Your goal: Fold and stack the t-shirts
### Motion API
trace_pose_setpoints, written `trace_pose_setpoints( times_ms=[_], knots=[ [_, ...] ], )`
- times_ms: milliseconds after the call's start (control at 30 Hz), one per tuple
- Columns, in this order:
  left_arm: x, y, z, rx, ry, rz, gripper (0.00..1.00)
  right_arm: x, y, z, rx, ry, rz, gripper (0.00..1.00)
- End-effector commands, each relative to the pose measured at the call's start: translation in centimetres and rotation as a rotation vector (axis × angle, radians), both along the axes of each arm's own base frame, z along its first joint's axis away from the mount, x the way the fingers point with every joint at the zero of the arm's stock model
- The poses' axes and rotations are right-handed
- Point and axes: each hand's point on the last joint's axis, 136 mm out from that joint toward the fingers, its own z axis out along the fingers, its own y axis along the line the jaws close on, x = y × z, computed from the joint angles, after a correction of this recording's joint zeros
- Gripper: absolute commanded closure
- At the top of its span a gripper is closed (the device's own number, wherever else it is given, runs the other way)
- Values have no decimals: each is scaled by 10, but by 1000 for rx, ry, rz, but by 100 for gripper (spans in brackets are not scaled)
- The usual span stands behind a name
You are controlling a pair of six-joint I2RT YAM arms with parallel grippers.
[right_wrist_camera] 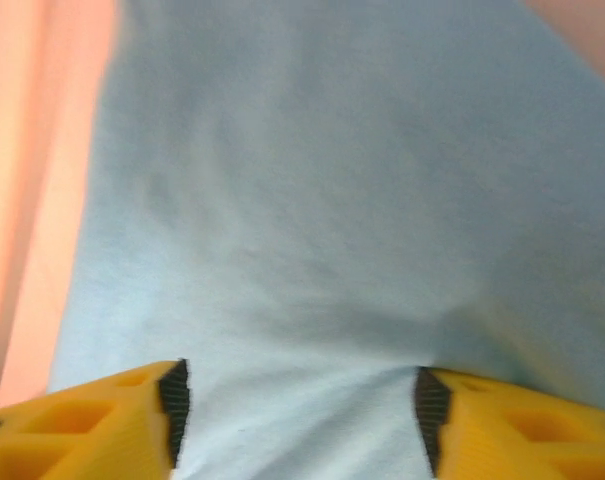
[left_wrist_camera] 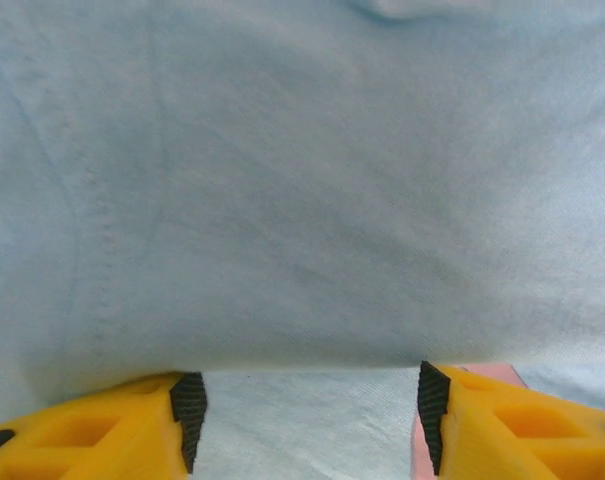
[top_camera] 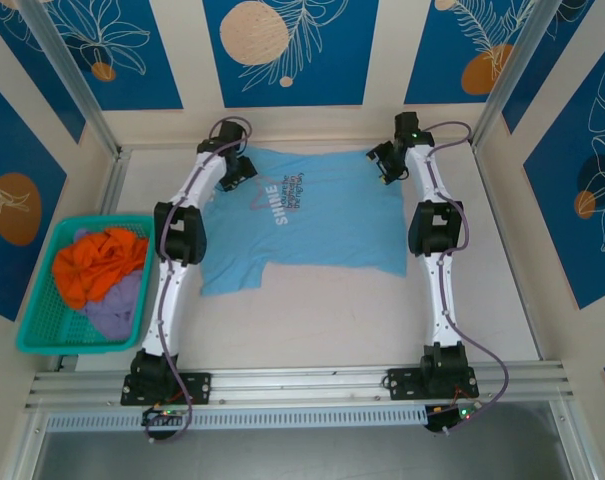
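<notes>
ITEM: sky-blue t-shirt (top_camera: 312, 225). Spread flat mid-table (top_camera: 302, 325), print side up, lettering slanted. Long axis looks to run side to side across the table, neck end twd my left; not sure of that.

- left gripper (top_camera: 239, 170): at shirt's far-left corner. Jaws apart, nothing pinched. Wrist cam: a cloth fold edge level w/ my tips.
- right gripper (top_camera: 385, 160): at far-right corner. Jaws apart too, blue cloth under & ahead.
- Relation: shirt body lies nearward of both grippers, twd the arm bases. Each arm abt equally close to its own corner, so I judge the far edge is what gets regrasped for a fold twd me.
- Also: teal mesh basket (top_camera: 37, 290) at left w/ orange garment (top_camera: 102, 262) & lavender garment (top_camera: 117, 305).
- Unclear: whether pads touch cloth; sleeves; shirt's left edge partly under my left arm; right wrist cam blurred.
</notes>
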Motion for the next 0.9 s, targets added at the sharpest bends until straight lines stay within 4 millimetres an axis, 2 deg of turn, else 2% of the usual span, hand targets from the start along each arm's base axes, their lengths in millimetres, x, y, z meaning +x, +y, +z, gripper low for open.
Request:
trace_pose_setpoints(
  times_ms=[0, 67, 133, 200, 267, 300, 367, 433, 500, 600, 733, 800, 867],
  knots=[
    [16, 23, 33, -25, -71, 58, 31, 16, 3, 19, 59, -89, 18, 26],
    [21, 15, 69, -69, -141, 29, 19, 12, 2, 54, 58, -124, 32, 22],
    [17, 9, 108, -102, -190, 9, 11, -2, 1, 87, 49, -130, 53, 20],
    [0, 7, 148, -89, -220, -10, 9, -33, -3, 111, 11, -81, 65, 19],
    [-24, 8, 171, -60, -209, -9, 11, -73, -6, 120, -20, -7, 69, 19],
    [-41, 8, 174, -59, -185, -10, 12, -98, -10, 122, -34, 32, 67, 20],
    [-77, 10, 174, -66, -147, -2, 16, -153, -21, 112, -77, 118, 38, 21],
    [-122, 14, 159, -78, -95, 8, 20, -205, -33, 99, -81, 175, 7, 23],
    [-169, 20, 137, -80, -18, -2, 24, -253, -42, 82, -42, 227, -38, 26],
    [-244, 35, 103, -40, 120, -27, 28, -317, -43, 50, 33, 304, -56, 37],
    [-328, 51, 64, -24, 262, -57, 32, -359, -30, 21, 110, 359, -23, 42],
    [-355, 53, 49, -37, 296, -66, 32, -365, -25, 11, 131, 363, -17, 42],
    [-373, 58, 37, -36, 314, -60, 32, -369, -27, 1, 119, 385, -26, 42]
  ],
)
